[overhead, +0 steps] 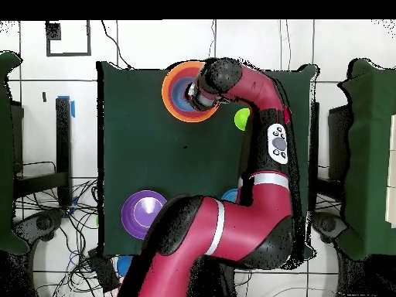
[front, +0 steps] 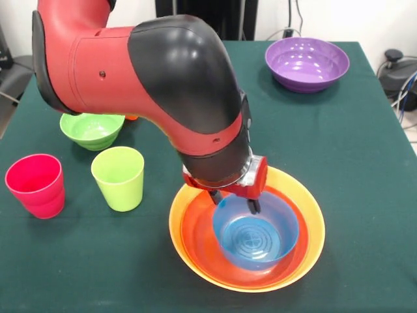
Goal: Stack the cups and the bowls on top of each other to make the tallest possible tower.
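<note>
While my pincer (front: 234, 201) is open at the far rim of the small blue bowl (front: 255, 231) nested in the red-orange bowl (front: 195, 231) inside the yellow-orange bowl (front: 311, 225), I note the lime cup (front: 118, 177), pinkish-red cup (front: 36, 185), green bowl (front: 91, 129) and purple bowl (front: 307, 63) apart on the bench (front: 365, 143).

Bright, even overhead light; glare on the purple bowl (front: 307, 63).

No legible text or labels anywhere.

Gripper (front: 234, 199) at blue bowl's (front: 255, 238) far rim, nested in red-orange bowl (front: 195, 235), yellow-orange bowl (front: 313, 228)
</note>
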